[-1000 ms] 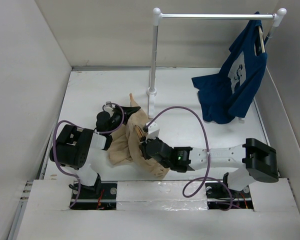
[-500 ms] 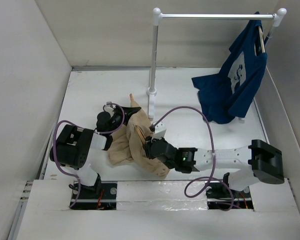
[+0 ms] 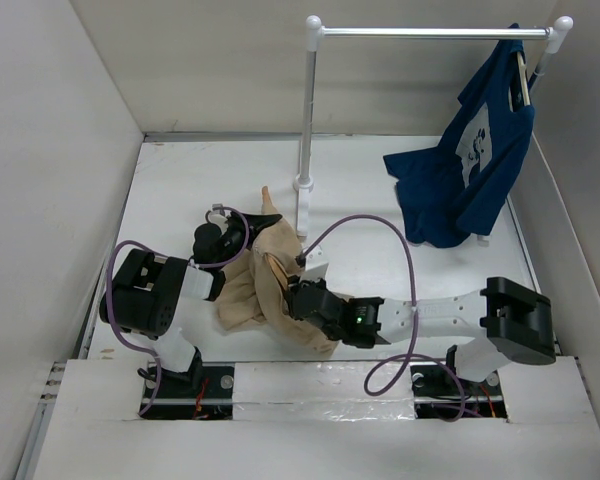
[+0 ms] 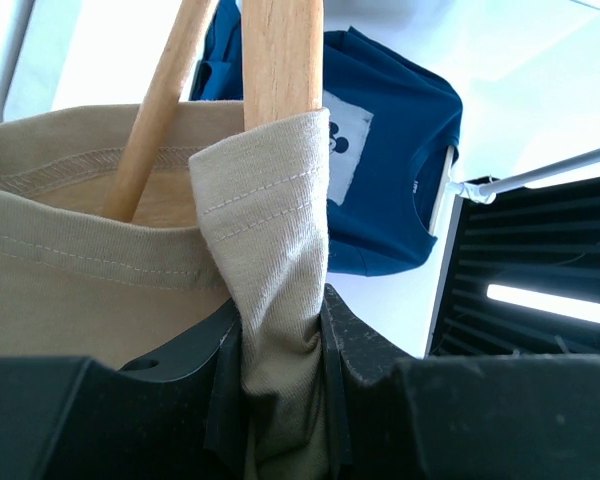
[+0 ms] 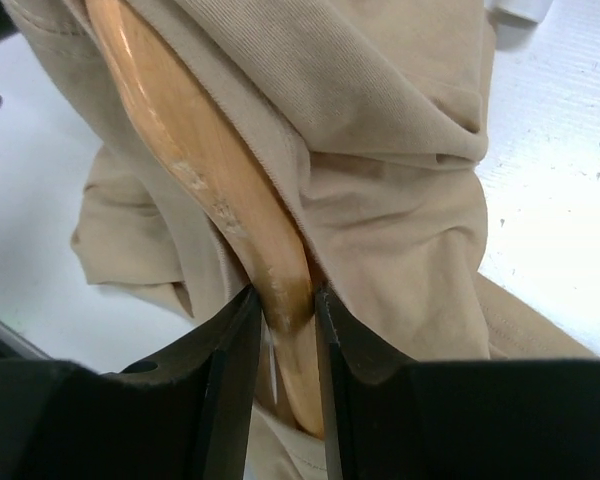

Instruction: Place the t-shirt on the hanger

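The tan t-shirt [image 3: 250,285] lies bunched on the white table between my two arms. The wooden hanger [image 3: 277,266] sits partly inside it, one arm tip poking out at the far side. My left gripper [image 3: 238,238] is shut on a fold of the t-shirt's hem [image 4: 280,330], next to two wooden hanger bars [image 4: 280,55]. My right gripper [image 3: 292,297] is partly open around the hanger's curved wooden arm [image 5: 220,190], with the t-shirt [image 5: 380,130] draped over it. The hanger's metal hook is hidden.
A white clothes rail [image 3: 310,120] stands at the back, its post base just beyond the shirt. A dark blue t-shirt with a white print [image 3: 470,160] hangs at the rail's right end; it also shows in the left wrist view [image 4: 380,170]. White walls enclose the table.
My right arm shifted slightly, moving down a little with its gripper around the hanger. The left gripper and the shirt stayed about where they were.
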`<state>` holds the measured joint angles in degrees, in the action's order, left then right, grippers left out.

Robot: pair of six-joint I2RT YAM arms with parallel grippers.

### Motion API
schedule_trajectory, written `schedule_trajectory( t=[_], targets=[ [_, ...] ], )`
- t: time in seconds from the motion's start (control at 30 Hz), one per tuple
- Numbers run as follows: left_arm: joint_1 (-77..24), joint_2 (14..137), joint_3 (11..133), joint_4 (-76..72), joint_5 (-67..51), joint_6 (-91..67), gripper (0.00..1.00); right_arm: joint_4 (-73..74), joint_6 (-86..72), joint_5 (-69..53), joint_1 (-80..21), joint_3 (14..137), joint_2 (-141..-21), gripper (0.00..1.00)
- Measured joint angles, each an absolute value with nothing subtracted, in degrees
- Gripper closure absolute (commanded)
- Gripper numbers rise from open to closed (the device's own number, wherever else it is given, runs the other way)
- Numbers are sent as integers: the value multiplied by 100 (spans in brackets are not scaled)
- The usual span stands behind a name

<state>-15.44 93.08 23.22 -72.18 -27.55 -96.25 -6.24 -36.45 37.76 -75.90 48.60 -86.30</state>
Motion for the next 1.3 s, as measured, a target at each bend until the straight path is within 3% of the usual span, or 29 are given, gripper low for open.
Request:
schedule_trajectory(
  t=[0.1,0.17,0.23,0.4,0.9,1.13,1.3],
  targets=[
    [-1542,9308,2309,-7201,-2703,-9605,100,-493,-3647,3966,-7662,5085,-8882,68],
    [-1540,9308,2307,-7179,-2661,-9572,100,-414,-3642,4101,-7712,5201,-9004,77],
    [-1538,9306,2307,-7150,-2630,-9564,100,-342,-3640,4209,-7745,5253,-9048,77],
    [-1546,9260,2305,-7122,-2615,-9539,100,-301,-3647,4362,-7778,5269,-9048,67],
    [-1570,9153,2294,-7161,-2536,-9417,100,-36,-3465,4678,-7690,5461,-9308,63],
    [-1566,9153,2294,-7089,-2464,-9500,100,1,-3166,4775,-7695,5568,-9415,99],
    [-1568,9153,2294,-7118,-2530,-9498,99,73,-3140,4731,-7695,5564,-9345,100]
  ],
)
